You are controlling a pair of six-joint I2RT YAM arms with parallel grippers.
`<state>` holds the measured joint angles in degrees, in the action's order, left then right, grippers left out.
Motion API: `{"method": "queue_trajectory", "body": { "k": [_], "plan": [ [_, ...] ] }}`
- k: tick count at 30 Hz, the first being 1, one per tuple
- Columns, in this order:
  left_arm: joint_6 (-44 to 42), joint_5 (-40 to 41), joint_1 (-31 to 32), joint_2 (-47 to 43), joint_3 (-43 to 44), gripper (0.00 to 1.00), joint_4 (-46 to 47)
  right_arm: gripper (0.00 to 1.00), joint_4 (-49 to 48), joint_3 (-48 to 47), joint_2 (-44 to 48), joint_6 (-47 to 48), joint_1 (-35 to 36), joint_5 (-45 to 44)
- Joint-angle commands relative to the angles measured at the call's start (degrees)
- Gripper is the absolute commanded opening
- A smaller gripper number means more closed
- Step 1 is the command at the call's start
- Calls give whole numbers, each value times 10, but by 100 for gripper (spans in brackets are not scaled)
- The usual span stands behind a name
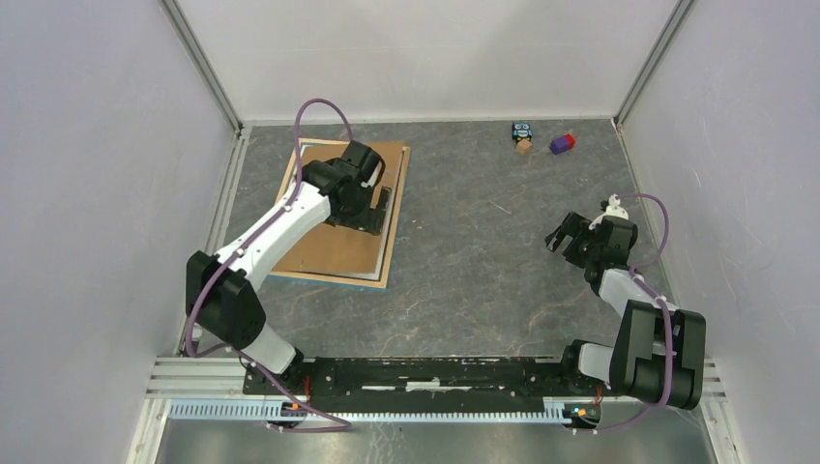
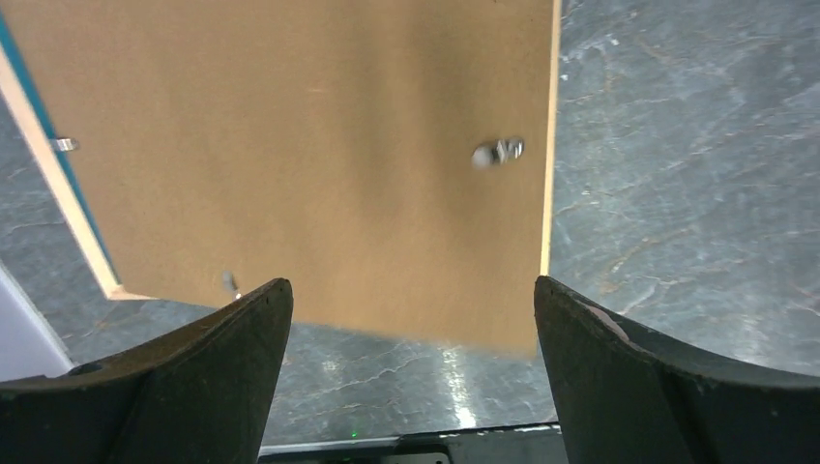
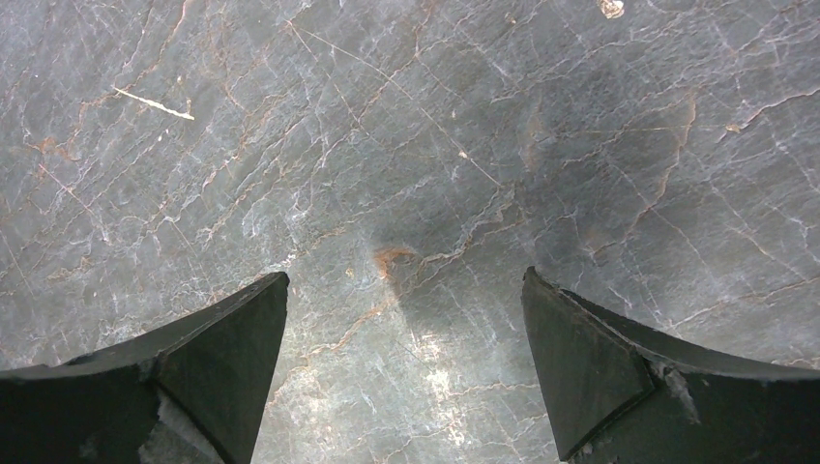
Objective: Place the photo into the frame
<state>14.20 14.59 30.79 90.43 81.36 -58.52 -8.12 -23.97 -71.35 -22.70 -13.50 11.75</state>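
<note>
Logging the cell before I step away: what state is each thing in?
left gripper: open, above the backing board
right gripper: open, empty, over the table
backing board: lying on the frame, ungripped
frame: flat on the table, under the backing board
photo: not in view

The grey, veined table (image 1: 464, 261) carries the frame (image 1: 324, 278) lying flat at its far left, covered by a brown hardboard sheet (image 1: 338, 246). Near the far edge lie a small toy figure (image 1: 523, 137) and a purple-red block (image 1: 562, 144), close together.
</note>
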Motion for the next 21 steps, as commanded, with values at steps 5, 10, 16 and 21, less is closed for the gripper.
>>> {"method": "queue_trajectory", "body": {
  "k": [5, 10, 16, 21],
  "plan": [
    [61, -157, -48, -69, 42, 100, 31, 96, -21, -10, -5, 7, 4, 1],
    [104, -91, -161, -121, 22, 100, 103, 96, -23, -11, -5, 8, 9, 5],
    [199, -115, -362, -107, -82, 100, 302, 96, -26, -21, -9, 20, 41, 25],
    [231, -204, -447, 4, -80, 100, 410, 96, -26, -40, -29, 34, 97, 38]
  ]
}}
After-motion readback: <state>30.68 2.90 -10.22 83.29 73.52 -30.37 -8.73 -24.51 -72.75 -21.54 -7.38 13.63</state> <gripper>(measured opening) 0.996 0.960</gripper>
